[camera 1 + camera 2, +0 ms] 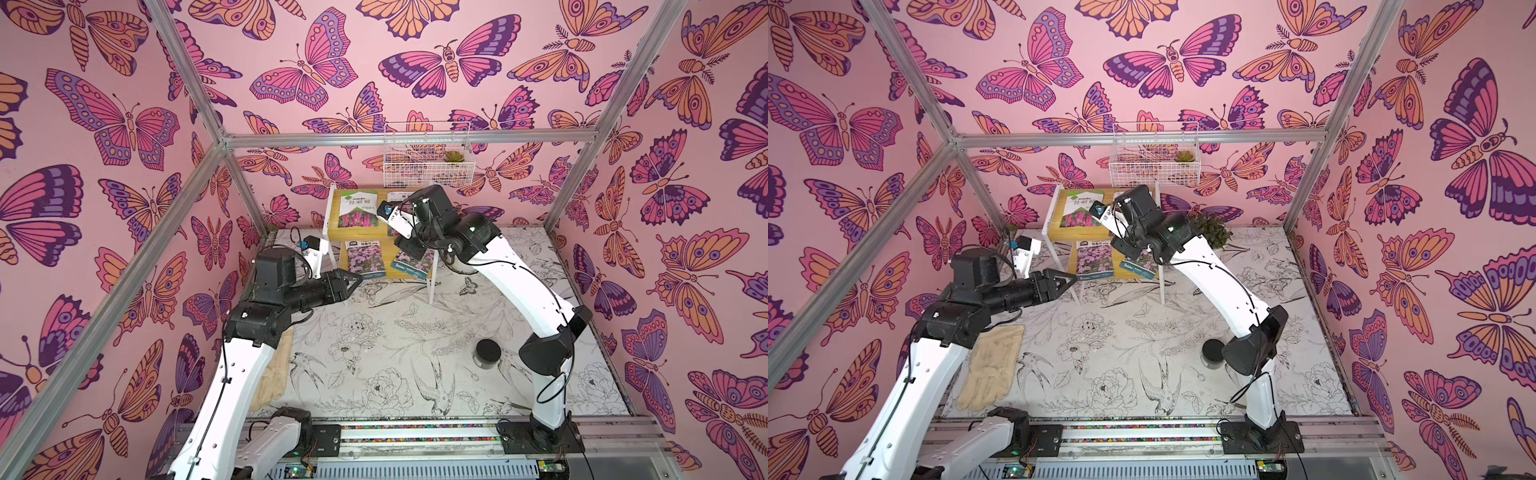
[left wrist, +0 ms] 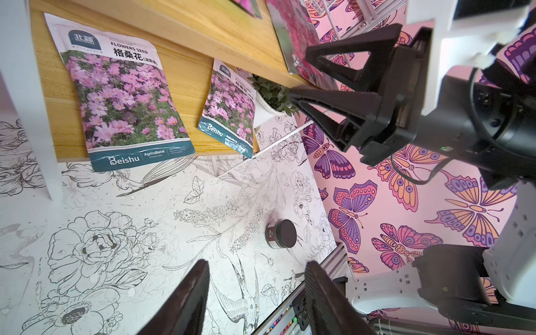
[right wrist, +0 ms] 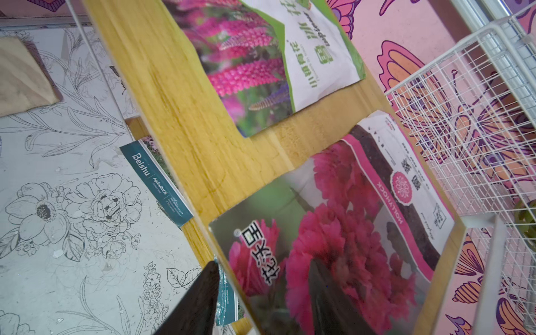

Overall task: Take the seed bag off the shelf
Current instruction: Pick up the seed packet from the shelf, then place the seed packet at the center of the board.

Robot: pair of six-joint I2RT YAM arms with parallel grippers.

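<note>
The seed bag [image 3: 348,217] lies flat on the shelf's [image 3: 179,116] top board, its near edge poking out past the wood. That, I'd say, is why the right gripper [image 2: 298,72] sits level with that edge, jaws apart, one above it and one below, not yet pinching. The left gripper [image 2: 258,298] hangs over the bench [image 2: 145,232] by the lower step, jaws apart and empty, seemingly just keeping clear.

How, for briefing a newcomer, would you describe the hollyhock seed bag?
Find the small yellow-board shelf at the back wall, below the white wire basket. Two bags lie on its upper board. The hollyhock bag is the one with large crimson blooms and a pink band, not the green-edged bag beside it or the teal-banded bags below.
</note>
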